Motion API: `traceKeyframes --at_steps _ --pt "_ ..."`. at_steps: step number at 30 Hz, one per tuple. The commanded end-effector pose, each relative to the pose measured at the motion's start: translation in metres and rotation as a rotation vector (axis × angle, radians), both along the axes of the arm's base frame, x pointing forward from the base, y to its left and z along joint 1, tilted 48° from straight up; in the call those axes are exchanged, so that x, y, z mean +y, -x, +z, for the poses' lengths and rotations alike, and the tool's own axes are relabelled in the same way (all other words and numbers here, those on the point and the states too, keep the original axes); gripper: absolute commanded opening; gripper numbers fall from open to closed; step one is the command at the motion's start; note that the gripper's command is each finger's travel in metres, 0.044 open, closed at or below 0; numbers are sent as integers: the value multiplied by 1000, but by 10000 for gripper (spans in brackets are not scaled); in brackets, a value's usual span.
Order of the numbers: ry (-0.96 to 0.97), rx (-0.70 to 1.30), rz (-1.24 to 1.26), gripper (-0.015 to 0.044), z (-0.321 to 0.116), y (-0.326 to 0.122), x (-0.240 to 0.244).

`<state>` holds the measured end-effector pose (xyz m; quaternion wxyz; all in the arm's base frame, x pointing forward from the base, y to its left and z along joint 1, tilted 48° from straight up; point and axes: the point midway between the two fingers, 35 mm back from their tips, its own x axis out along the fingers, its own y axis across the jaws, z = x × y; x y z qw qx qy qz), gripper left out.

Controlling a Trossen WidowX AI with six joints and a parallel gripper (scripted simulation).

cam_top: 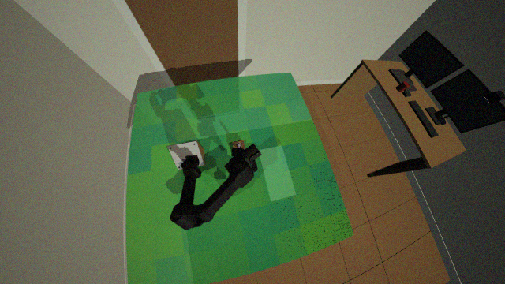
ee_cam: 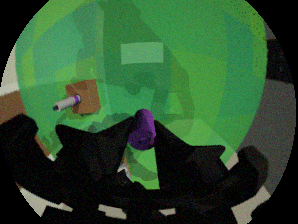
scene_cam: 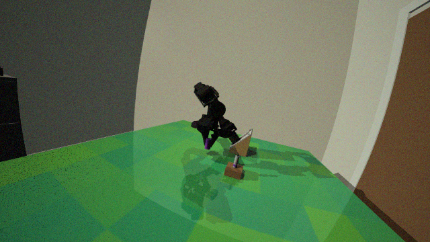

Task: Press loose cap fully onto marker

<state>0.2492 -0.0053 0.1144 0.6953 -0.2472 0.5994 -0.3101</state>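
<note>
The purple cap [scene_cam: 207, 143] [ee_cam: 143, 131] is between the fingertips of my gripper [scene_cam: 208, 141] [ee_cam: 143, 121], which is shut on it. In the exterior view the cap is held above the table, slightly tilted. The marker [scene_cam: 236, 160] [ee_cam: 67, 103] is grey with a purple band and stands upright in the brown holder block [cam_top: 237, 144] [scene_cam: 232, 171] [ee_cam: 90, 97]. Its top is uncapped. The block lies right of the gripper in the exterior view, and on the left in the wrist view. In the top view the arm hides the cap and fingertips.
A wedge-shaped stand with a pale sloping face [cam_top: 177, 155] and wooden sides [scene_cam: 242, 146] stands by the arm's base, behind the holder block in the exterior view. The table [cam_top: 221, 252] [scene_cam: 134, 215] has a green patchwork top. A desk [cam_top: 446, 151] with monitors stands apart at the right in the top view.
</note>
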Motion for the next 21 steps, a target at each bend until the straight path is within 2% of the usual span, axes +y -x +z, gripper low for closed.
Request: traceKeyframes --at_steps 1,21 --pt "-7 1 -2 0 -4 -4 10" --pt "-18 2 0 0 -33 -19 68"
